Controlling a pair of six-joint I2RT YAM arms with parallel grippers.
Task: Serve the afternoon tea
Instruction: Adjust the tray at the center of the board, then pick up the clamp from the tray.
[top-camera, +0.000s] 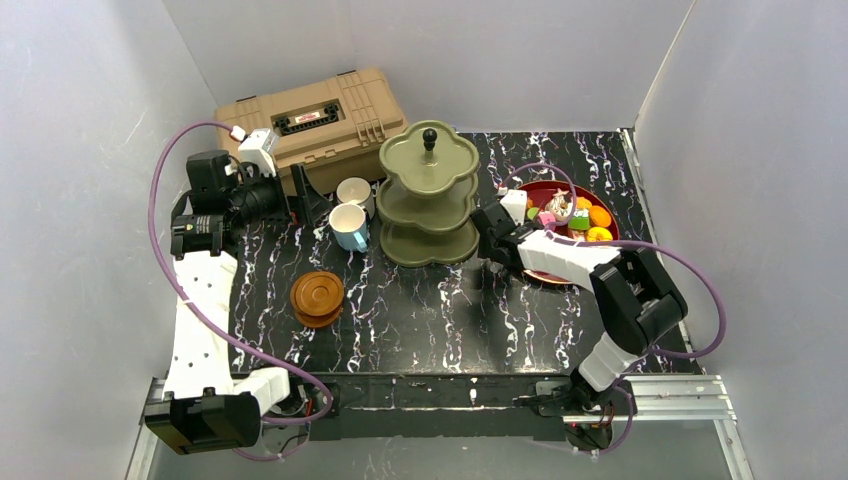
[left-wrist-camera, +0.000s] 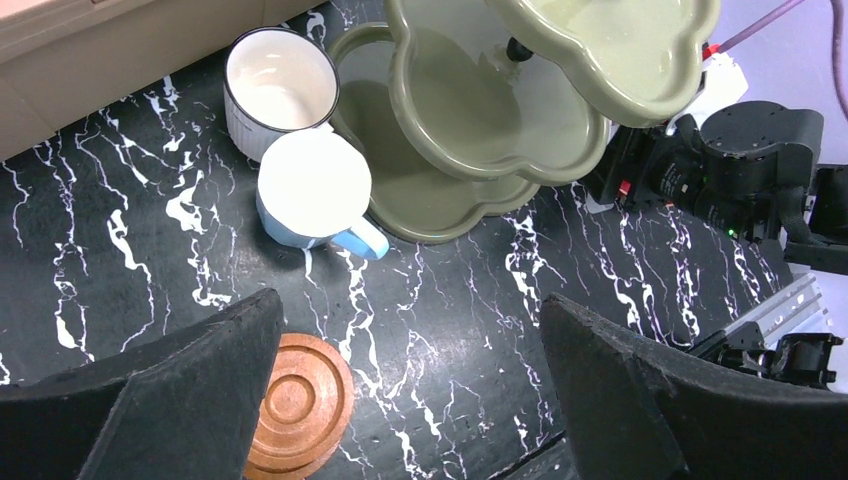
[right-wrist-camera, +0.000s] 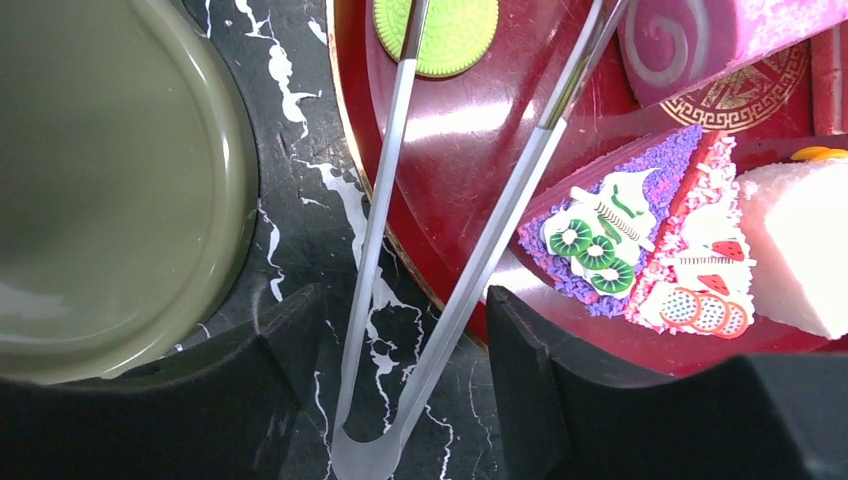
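The olive-green three-tier stand (top-camera: 430, 195) with its black knob stands at the table's middle back, its tiers bare (left-wrist-camera: 480, 120). A white mug (top-camera: 353, 191) and a light-blue mug (top-camera: 348, 226) stand just left of it. Stacked brown saucers (top-camera: 317, 297) lie nearer the front. Toy cakes (top-camera: 575, 215) fill a red plate (top-camera: 530, 188) on the right. My right gripper (right-wrist-camera: 400, 300) straddles the hinge end of metal tongs (right-wrist-camera: 372, 260), jaws open close beside both arms. The tongs' tips lie on the plate (right-wrist-camera: 470, 130) near a green cookie (right-wrist-camera: 437, 35). My left gripper (left-wrist-camera: 410, 305) hangs open high over the table.
A tan toolbox (top-camera: 320, 115) sits at the back left behind the mugs. In the right wrist view the stand's bottom tier (right-wrist-camera: 100, 180) lies just left of my fingers, with a purple kiwi slice (right-wrist-camera: 600, 225) and a pink slice (right-wrist-camera: 700, 270) to the right.
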